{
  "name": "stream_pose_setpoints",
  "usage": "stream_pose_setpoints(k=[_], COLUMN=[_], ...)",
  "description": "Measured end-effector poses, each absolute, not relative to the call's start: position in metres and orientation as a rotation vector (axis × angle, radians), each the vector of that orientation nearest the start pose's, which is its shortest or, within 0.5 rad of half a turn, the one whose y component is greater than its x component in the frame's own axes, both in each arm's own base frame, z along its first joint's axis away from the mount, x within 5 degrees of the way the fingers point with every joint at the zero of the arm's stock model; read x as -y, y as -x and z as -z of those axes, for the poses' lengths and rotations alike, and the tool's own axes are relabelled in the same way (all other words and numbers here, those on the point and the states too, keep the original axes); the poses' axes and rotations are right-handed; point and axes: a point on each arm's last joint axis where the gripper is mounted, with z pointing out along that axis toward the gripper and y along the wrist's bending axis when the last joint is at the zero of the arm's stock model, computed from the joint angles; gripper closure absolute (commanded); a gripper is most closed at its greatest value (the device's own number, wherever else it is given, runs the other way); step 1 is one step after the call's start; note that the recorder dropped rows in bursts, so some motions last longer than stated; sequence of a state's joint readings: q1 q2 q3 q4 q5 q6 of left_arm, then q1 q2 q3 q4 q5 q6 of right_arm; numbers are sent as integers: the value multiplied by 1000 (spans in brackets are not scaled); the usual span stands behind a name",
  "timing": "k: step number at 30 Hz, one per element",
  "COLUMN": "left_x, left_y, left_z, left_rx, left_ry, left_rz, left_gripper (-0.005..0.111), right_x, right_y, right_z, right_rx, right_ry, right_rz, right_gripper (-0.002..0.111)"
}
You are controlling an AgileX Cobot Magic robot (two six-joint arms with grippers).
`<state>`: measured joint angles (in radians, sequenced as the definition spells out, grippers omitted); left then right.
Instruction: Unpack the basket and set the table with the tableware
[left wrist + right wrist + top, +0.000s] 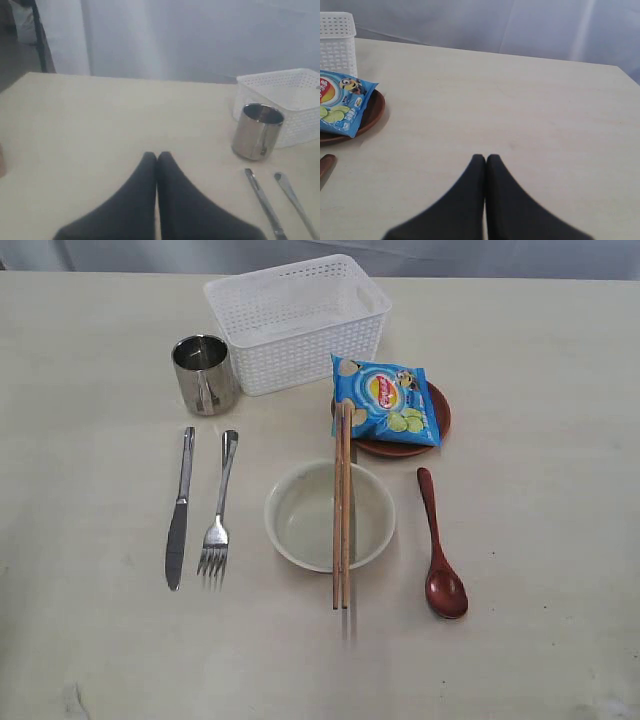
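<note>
The white basket (296, 320) stands at the back of the table (530, 490), and I see nothing inside it. Left of it is the steel cup (203, 374). Knife (180, 508) and fork (219, 505) lie side by side. The cream bowl (330, 515) carries the chopsticks (341, 505) across it. A wooden spoon (438, 545) lies to its right. The brown plate (437, 422) holds a blue snack bag (385, 400). Neither arm shows in the exterior view. My left gripper (157, 156) is shut and empty above bare tabletop; so is my right gripper (485, 158).
A pale curtain backs the table's far edge in both wrist views. Cup (257, 131), basket (285, 102) and the knife handle (262, 200) lie off to one side of the left gripper. Plate (372, 112) and bag (342, 100) lie off to one side of the right gripper.
</note>
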<state>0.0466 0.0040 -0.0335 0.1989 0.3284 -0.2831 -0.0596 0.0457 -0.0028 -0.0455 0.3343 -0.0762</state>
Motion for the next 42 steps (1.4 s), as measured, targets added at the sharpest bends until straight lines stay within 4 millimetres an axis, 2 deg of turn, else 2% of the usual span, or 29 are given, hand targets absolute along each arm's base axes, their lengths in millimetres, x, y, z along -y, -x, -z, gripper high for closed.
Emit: stream_pose_setpoints(k=[4, 10, 13, 42], left_x=[-5, -3, -3, -3], left_y=[-52, -50, -50, -50], left_z=[-189, -179, -174, -174], left_rx=[-1824, -1896, -1907, -1907], left_ry=[266, 319, 329, 329], left_rz=[102, 150, 155, 155], left_gripper=[107, 107, 107, 107], right_x=[5, 5, 5, 5], right_y=[-56, -56, -56, -56], right_z=[-181, -181, -181, -181], right_rx=[-1862, -1862, -1862, -1862], right_ry=[45, 45, 45, 45], right_rz=[138, 138, 138, 138], right_gripper=[108, 108, 108, 108])
